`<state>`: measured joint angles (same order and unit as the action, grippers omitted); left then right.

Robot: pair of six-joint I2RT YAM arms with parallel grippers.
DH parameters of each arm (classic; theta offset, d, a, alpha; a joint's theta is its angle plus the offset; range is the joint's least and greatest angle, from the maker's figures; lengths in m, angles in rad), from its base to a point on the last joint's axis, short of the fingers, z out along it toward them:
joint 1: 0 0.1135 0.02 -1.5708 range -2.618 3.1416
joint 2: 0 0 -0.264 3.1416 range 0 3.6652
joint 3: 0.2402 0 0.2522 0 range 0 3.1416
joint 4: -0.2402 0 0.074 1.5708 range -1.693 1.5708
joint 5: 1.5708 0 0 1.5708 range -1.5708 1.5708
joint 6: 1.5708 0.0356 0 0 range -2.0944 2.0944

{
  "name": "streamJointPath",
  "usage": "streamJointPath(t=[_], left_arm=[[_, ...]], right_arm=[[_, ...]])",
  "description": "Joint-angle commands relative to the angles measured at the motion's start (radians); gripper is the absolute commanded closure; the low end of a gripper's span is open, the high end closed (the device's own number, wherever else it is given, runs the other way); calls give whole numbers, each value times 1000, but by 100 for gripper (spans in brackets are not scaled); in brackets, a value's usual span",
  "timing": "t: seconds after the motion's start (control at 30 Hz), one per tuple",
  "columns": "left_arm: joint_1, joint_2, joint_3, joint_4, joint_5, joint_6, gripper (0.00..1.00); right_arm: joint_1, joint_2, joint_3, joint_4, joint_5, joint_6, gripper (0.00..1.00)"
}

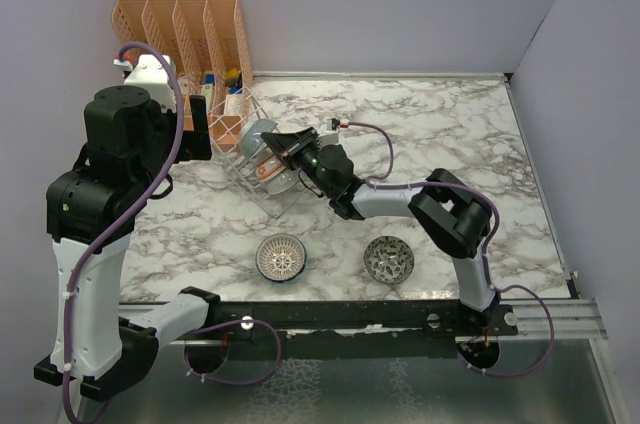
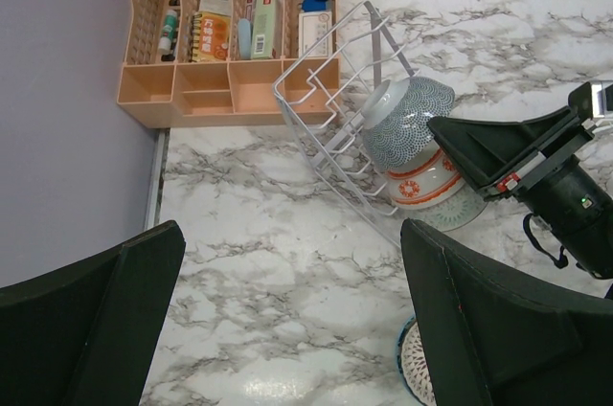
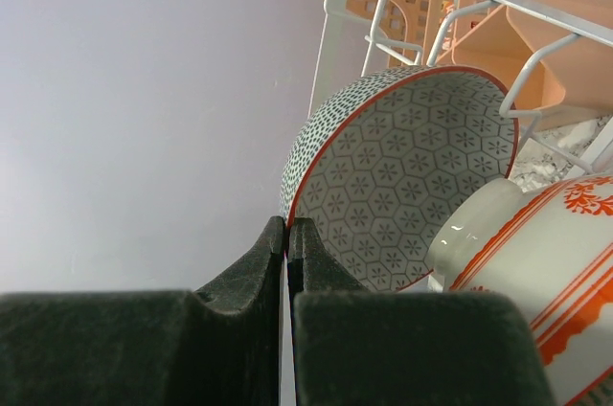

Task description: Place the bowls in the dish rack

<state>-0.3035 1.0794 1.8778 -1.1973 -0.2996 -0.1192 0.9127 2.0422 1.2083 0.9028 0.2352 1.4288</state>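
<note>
The small silvery wire-grid dish rack [image 1: 243, 176] stands tilted toward the far left corner of the white marble-patterned desk [image 1: 450, 124], just in front of an orange slotted plastic organizer [image 1: 185, 24] at the back edge. Three bowls sit in the rack on edge. One is the grey-white patterned bowl with a red rim [image 3: 402, 176], its hexagon-printed inside facing the right end effector [image 3: 287, 226]. Another is a white bowl with orange-red bands [image 3: 560, 262], whose foot leans into the first bowl's opening (the left wrist view shows a third, pale green bowl behind it). The right end effector is closed, its two black pads pressed together with only a thin seam between them. Its tips are right at the red rim, though I cannot tell whether they touch it. The left end effector [image 2: 290, 226] hangs above the left side of the desk, fingers spread wide and holding nothing. Toward the near edge, upright and well apart from the rack, stand the white round bowl with dark radial lattice [image 1: 281, 257] and, to its right, the green leaf-patterned bowl [image 1: 388, 259], with bare desk between them.
</note>
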Motion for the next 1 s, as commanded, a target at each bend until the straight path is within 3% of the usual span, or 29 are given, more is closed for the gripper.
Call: streamJointPath(t=[0.0, 0.97], left_arm=[[-3, -4, -2, 20, -7, 11, 1], [-5, -9, -12, 24, 9, 6, 1]], right_arm=[[-6, -17, -15, 19, -55, 26, 99], [-6, 56, -16, 223, -91, 144, 98]])
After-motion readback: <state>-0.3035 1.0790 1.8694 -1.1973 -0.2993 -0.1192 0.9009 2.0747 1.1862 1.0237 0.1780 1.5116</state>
